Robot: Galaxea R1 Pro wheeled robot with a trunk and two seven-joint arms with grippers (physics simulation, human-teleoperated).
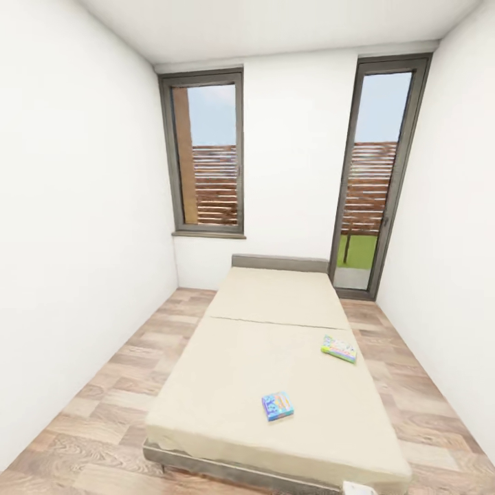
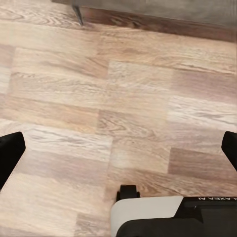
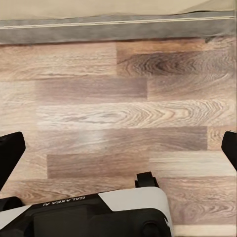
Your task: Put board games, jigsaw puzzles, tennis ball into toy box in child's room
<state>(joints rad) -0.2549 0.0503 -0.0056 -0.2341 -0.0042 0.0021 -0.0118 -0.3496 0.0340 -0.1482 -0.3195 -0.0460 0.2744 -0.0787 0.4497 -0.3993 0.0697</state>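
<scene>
Head view gives me the bed point(image 1: 275, 357) with two board games point(image 1: 278, 405) point(image 1: 339, 348) lying apart; both my grippers, left gripper point(image 2: 118, 153) and right gripper point(image 3: 118, 153), hang wide open and empty above the floor point(image 2: 123, 98).

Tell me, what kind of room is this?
Most likely a bedroom. A long bed with a beige mattress takes up most of the wood-plank floor, two colourful board games lie on it, and tall windows stand in the far wall.
</scene>
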